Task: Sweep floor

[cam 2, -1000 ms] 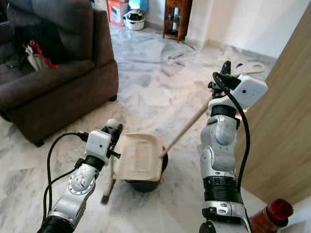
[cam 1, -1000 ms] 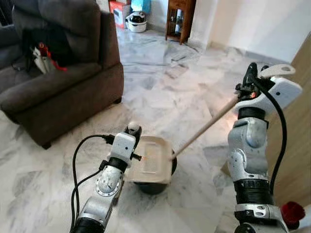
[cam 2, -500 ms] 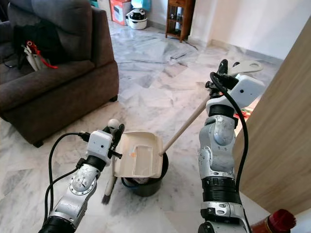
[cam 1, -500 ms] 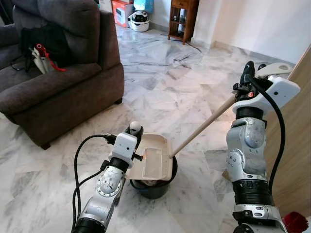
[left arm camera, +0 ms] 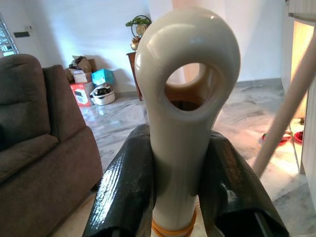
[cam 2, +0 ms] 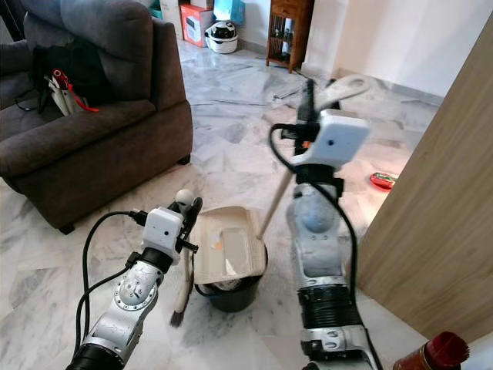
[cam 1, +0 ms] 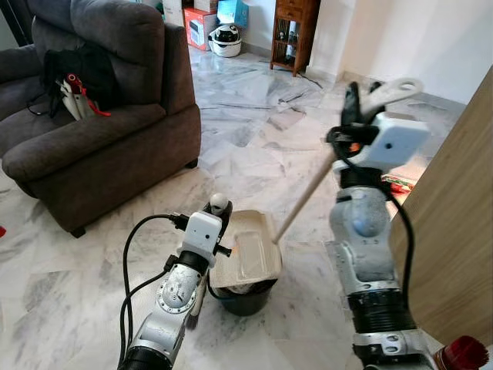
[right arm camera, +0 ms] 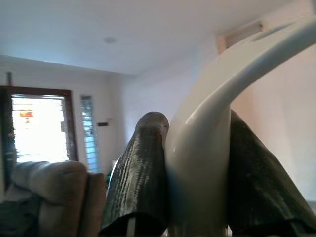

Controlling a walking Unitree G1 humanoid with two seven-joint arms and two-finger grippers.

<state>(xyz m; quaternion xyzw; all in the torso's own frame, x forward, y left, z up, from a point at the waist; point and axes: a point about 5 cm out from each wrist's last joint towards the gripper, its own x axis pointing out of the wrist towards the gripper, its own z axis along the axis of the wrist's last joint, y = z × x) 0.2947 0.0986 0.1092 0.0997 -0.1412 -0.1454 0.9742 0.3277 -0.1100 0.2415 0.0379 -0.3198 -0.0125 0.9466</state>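
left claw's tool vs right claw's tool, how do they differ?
The left claw is shut on a long-handled broom hanging upright, bristles near the floor. The right claw is shut on the dustpan's long pole, slanted, pan tipped over the black bucket. Both tools are cream-coloured, gripped at their looped handle ends.

Home living room: dark brown sofa [cam 1: 100, 116], marble floor [cam 1: 254, 146], wooden shelf [cam 1: 291, 31], stacked boxes [cam 1: 202, 23] by the white wall [cam 1: 431, 38].
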